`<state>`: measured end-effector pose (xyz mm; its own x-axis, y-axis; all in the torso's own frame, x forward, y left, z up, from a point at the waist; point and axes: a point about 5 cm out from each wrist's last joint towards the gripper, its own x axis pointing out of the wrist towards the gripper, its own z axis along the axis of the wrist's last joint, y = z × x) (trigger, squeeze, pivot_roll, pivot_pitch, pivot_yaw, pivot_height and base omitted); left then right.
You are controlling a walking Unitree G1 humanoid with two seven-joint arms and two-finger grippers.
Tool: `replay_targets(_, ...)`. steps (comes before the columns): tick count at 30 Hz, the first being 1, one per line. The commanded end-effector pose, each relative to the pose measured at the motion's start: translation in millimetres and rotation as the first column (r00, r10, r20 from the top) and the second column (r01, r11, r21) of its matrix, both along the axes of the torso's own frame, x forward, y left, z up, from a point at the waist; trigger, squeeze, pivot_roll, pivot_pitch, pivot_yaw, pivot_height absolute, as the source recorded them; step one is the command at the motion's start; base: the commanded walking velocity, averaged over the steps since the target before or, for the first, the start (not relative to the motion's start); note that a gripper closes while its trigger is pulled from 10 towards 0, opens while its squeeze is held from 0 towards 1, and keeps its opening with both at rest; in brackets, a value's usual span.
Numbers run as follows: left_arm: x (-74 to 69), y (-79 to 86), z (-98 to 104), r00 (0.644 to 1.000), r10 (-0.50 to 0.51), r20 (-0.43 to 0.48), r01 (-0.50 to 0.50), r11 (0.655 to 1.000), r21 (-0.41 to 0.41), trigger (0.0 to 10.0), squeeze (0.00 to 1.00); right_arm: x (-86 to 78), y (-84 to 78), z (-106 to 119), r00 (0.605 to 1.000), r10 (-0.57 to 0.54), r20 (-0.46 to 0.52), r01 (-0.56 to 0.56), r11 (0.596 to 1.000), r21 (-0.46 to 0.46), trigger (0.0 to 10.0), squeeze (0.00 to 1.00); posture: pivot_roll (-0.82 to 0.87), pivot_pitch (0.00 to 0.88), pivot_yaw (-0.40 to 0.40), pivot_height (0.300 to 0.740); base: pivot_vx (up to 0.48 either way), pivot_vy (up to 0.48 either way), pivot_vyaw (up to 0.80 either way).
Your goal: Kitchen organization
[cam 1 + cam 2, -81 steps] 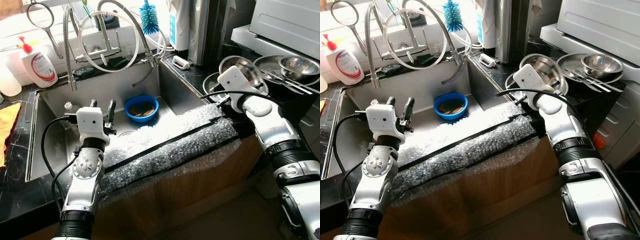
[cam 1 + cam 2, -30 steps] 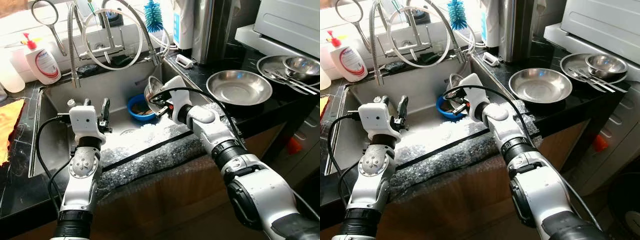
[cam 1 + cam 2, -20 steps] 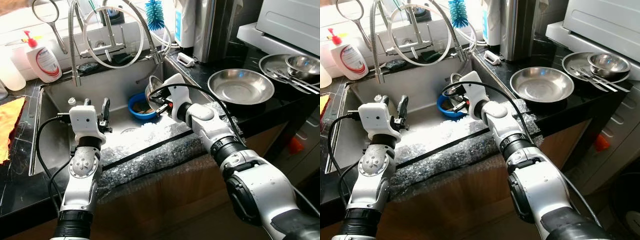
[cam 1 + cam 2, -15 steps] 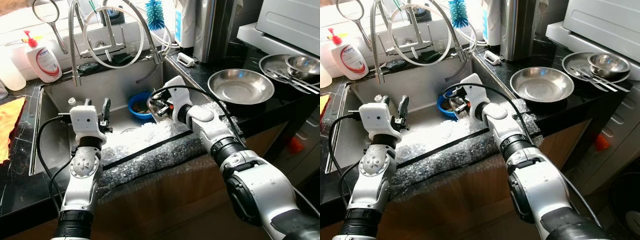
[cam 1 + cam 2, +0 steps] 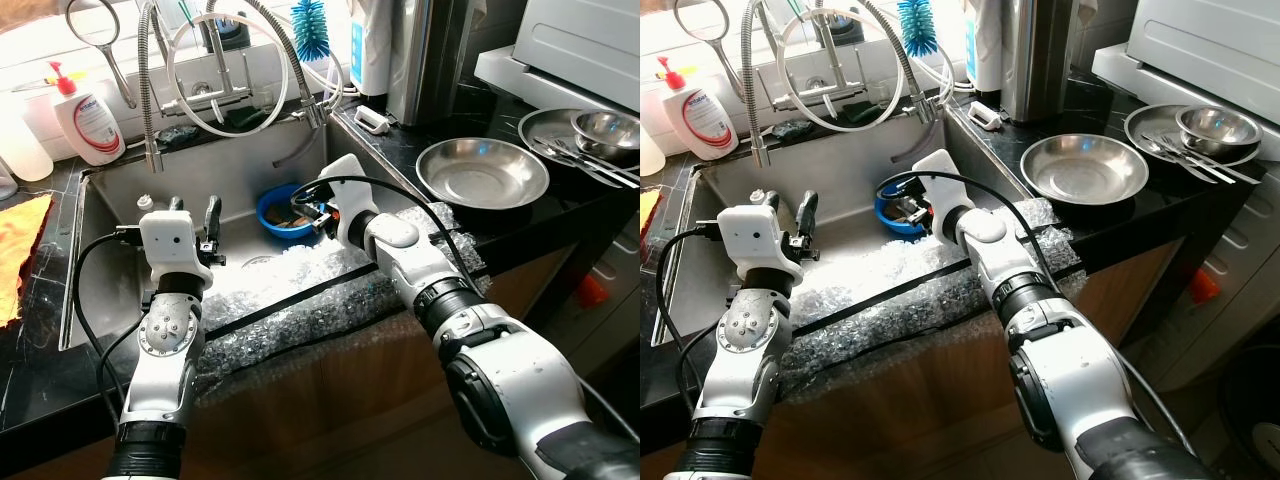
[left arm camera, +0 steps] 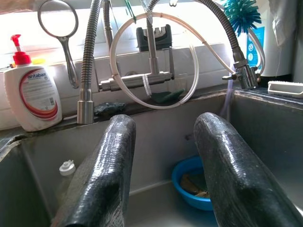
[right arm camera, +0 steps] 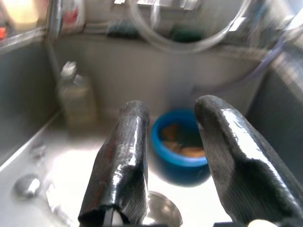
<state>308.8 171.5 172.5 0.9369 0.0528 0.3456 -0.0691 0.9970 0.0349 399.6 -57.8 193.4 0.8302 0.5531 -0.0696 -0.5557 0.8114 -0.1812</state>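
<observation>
My right gripper hangs low in the steel sink, right beside a blue bowl with brown scraps in it. Its fingers stand apart with nothing between them. In the right wrist view a small round steel bowl lies on the sink floor just under the fingers, with the blue bowl beyond. My left gripper is held open over the left part of the sink, pointing at the back wall and empty.
Bubble wrap covers the sink's front edge. A wide steel pan sits on the black counter to the right; further right is a plate with a steel bowl and utensils. Faucet hoses, a soap bottle and a blue brush line the back.
My right arm swung from the counter into the sink carrying a small steel bowl, lowered it next to the blue bowl and now has its fingers apart. The left arm stayed put.
</observation>
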Motion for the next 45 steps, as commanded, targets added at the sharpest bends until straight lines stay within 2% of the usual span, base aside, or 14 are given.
replay_targets(1, -2.2, 3.5, 4, 1.0, 0.008, 0.007, -0.008, 1.0, 0.011, 10.0, 0.0, 1.3, -1.5, 18, 0.994, -0.032, 0.103, 0.028, 0.999, 0.044, 10.0, 0.0, -0.16, 0.0, 0.118, 0.74, 0.0, 0.0, 0.0)
replay_targets(4, -3.0, 3.6, 4, 1.0, 0.011, 0.007, -0.011, 1.0, 0.01, 10.0, 0.0, 1.2, -13.8, 34, 0.976, -0.112, 0.189, 0.093, 0.99, 0.107, 10.0, 0.0, -0.16, 0.0, 0.116, 0.74, 0.0, 0.0, 0.0)
replay_targets(8, -4.7, 1.7, 0, 1.0, 0.004, -0.002, -0.004, 1.0, 0.009, 10.0, 0.0, -8.5, -45.7, 53, 0.931, -0.249, 0.269, 0.192, 0.956, 0.221, 10.0, 0.0, -0.18, 0.0, 0.117, 0.74, 0.0, 0.0, 0.0)
replay_targets(11, -4.9, 1.5, 0, 1.0, 0.004, -0.002, -0.004, 1.0, 0.009, 10.0, 0.0, -10.9, -55.9, 51, 0.924, -0.283, 0.259, 0.227, 0.947, 0.226, 10.0, 0.0, -0.18, 0.0, 0.113, 0.74, 0.0, 0.0, 0.0)
replay_targets(15, -5.8, 1.3, -2, 1.0, 0.0, -0.005, 0.0, 1.0, 0.013, 10.0, 0.0, -21.9, -90.0, 40, 0.893, -0.388, 0.228, 0.346, 0.916, 0.204, 10.0, 0.0, -0.19, 0.0, 0.11, 0.74, 0.0, 0.0, 0.0)
replay_targets(17, -6.1, 1.3, -2, 1.0, -0.001, -0.007, 0.001, 1.0, 0.014, 10.0, 0.0, -23.8, -94.2, 39, 0.889, -0.401, 0.223, 0.36, 0.911, 0.201, 10.0, 0.0, -0.19, 0.0, 0.109, 0.74, 0.0, 0.0, 0.0)
replay_targets(26, -4.9, -2.0, -3, 1.0, -0.019, -0.009, 0.019, 1.0, 0.019, 10.0, 0.0, -38.4, -134.9, 37, 0.785, -0.605, 0.135, 0.559, 0.785, 0.268, 10.0, 0.0, -0.2, 0.0, 0.11, 0.74, 0.0, 0.0, 0.0)
replay_targets(27, -4.6, -2.1, -3, 1.0, -0.02, -0.008, 0.02, 1.0, 0.02, 10.0, 0.0, -39.4, -140.8, 34, 0.765, -0.635, 0.107, 0.591, 0.758, 0.275, 10.0, 0.59, -0.2, 0.0, 0.111, 0.74, 0.0, 0.0, 0.0)
replay_targets(28, -4.5, -2.1, -3, 1.0, -0.02, -0.008, 0.02, 1.0, 0.021, 10.0, 0.0, -39.7, -143.5, 33, 0.757, -0.647, 0.093, 0.604, 0.746, 0.28, 10.0, 0.59, -0.2, 0.0, 0.111, 0.74, 0.0, 0.0, 0.0)
replay_targets(29, -4.5, -2.2, -3, 1.0, -0.021, -0.008, 0.021, 1.0, 0.022, 10.0, 0.0, -40.7, -147.3, 31, 0.742, -0.667, 0.069, 0.625, 0.726, 0.287, 10.0, 1.0, -0.2, 0.0, 0.111, 0.74, 0.0, 0.0, 0.0)
replay_targets(34, -5.1, -2.4, -4, 1.0, -0.02, -0.011, 0.02, 1.0, 0.023, 10.0, 0.0, -47.1, -158.4, 27, 0.689, -0.725, -0.019, 0.695, 0.653, 0.301, 10.0, 1.0, -0.2, 0.0, 0.109, 0.74, 0.0, 0.0, 0.0)
replay_targets(38, -5.1, -2.9, -3, 1.0, -0.019, -0.01, 0.019, 1.0, 0.025, 10.0, 0.0, -48.6, -161.1, 27, 0.675, -0.737, -0.036, 0.71, 0.636, 0.301, 10.0, 1.0, -0.2, 0.0, 0.108, 0.74, 0.0, 0.0, 0.0)
replay_targets(42, -5.2, -2.7, -3, 1.0, -0.017, -0.009, 0.017, 0.999, 0.027, 10.0, 0.0, -49.1, -171.2, 25, 0.625, -0.772, -0.114, 0.754, 0.559, 0.345, 10.0, 1.0, -0.2, 0.0, 0.107, 0.74, 0.0, 0.0, 0.0)
replay_targets(45, -5.2, -2.9, -3, 1.0, -0.016, -0.009, 0.017, 0.999, 0.028, 10.0, 0.0, -49.2, -173.6, 24, 0.612, -0.777, -0.144, 0.766, 0.538, 0.352, 10.0, 1.0, -0.2, 0.0, 0.107, 0.74, 0.0, 0.0, 0.0)
